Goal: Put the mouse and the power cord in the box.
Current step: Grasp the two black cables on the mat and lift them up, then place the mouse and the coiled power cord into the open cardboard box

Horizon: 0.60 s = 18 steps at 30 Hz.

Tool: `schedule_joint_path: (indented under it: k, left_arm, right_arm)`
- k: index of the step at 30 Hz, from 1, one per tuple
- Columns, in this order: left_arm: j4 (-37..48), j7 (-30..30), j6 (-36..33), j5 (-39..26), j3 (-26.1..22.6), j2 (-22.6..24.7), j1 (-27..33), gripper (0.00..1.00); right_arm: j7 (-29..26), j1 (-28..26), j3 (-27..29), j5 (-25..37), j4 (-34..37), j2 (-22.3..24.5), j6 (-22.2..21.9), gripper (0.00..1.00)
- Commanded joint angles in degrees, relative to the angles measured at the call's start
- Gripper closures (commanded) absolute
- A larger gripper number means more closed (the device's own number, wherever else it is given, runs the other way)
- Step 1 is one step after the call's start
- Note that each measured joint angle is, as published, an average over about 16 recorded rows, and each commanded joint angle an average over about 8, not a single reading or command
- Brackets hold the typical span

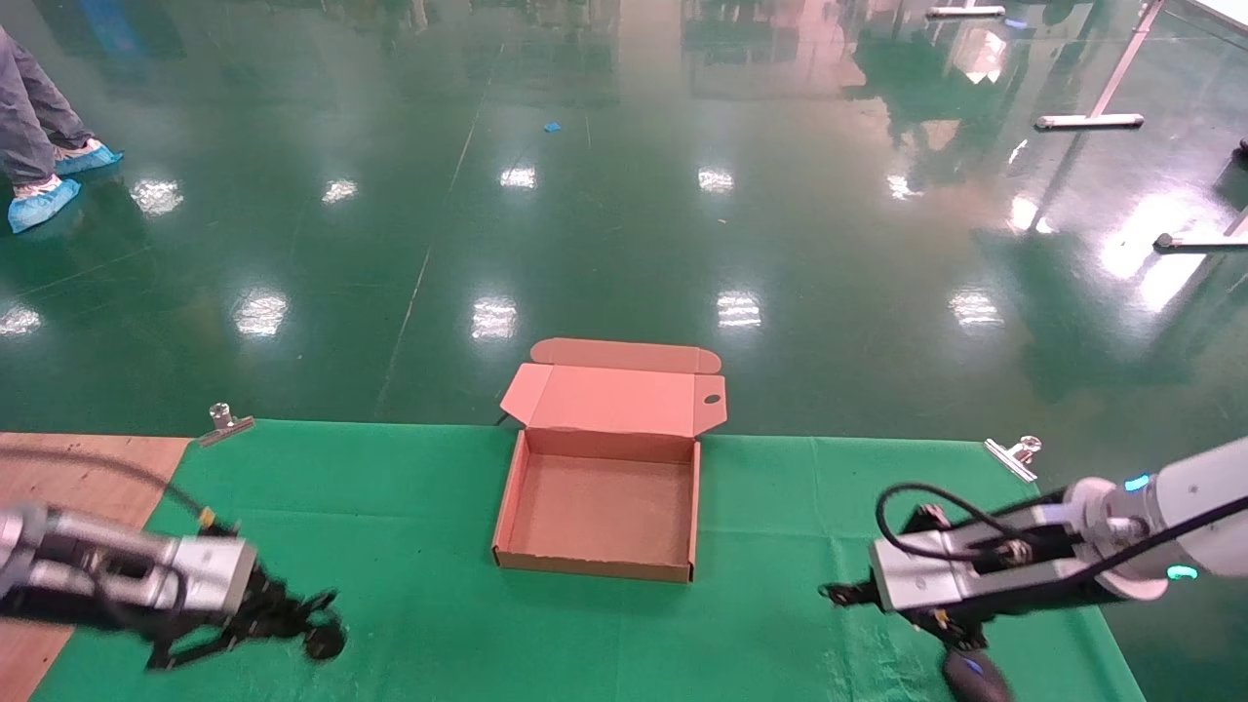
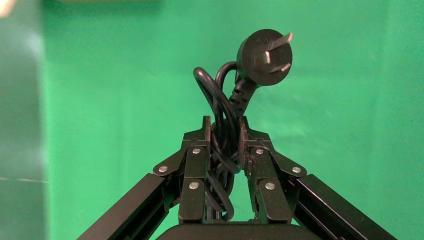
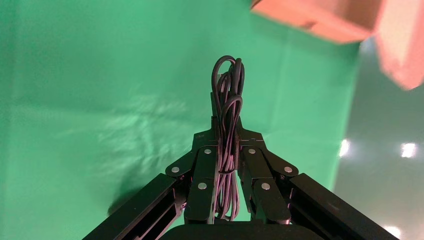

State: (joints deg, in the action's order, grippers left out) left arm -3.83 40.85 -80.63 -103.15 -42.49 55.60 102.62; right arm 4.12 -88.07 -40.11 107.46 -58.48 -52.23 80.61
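The box [image 1: 604, 507] lies open on the green cloth at the middle, its lid [image 1: 614, 395] folded back past the far edge. My left gripper [image 1: 302, 609] hovers low at the front left, shut on the bundled black power cord [image 2: 222, 107]; the plug [image 2: 264, 50] sticks out beyond the fingertips [image 2: 206, 131]. My right gripper [image 1: 837, 592] is at the front right, shut on the mouse's coiled thin cable [image 3: 229, 90]. The mouse [image 1: 975, 675] itself hangs below the right arm near the front edge. A corner of the box [image 3: 325, 17] shows ahead in the right wrist view.
Metal clips [image 1: 226, 421] [image 1: 1014, 453] pin the green cloth [image 1: 409, 507] at the table's far edge. Bare wood [image 1: 68, 468] shows at the left. Beyond the table is a glossy green floor, with a person's feet [image 1: 44, 185] at the far left.
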Motion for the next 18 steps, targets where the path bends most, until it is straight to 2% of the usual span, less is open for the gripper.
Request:
schedule_joint_path:
  k: [1,5,10,14,18]
  left_arm:
    - [-0.6,-1.0,-1.3,0.1,0.1,0.8,1.7,1.00]
    - [-2.9,-4.3,-2.3,-0.3,-0.2,3.6,4.4,1.00]
    - [-6.7,-9.1,-2.6,-0.9,-0.5,6.5,7.8,1.00]
    - [-10.5,-12.7,-2.0,-0.7,-0.2,8.2,10.2,1.00]
    - [-13.9,-15.0,-0.1,0.0,0.5,9.7,11.6,1.00]
  right_arm:
    - [-2.1,-0.5,0.6,-0.7,-3.3,0.6,0.8,1.00]
    - [-5.2,-2.7,1.2,-1.1,-6.9,-0.5,1.6,1.00]
    - [-7.5,-6.5,1.6,-1.1,-8.0,-3.4,1.7,1.00]
    - [-7.7,-10.1,1.6,-0.5,-5.7,-7.1,0.8,1.00]
    - [-6.3,-13.5,1.4,0.8,0.1,-11.8,-1.9,1.00]
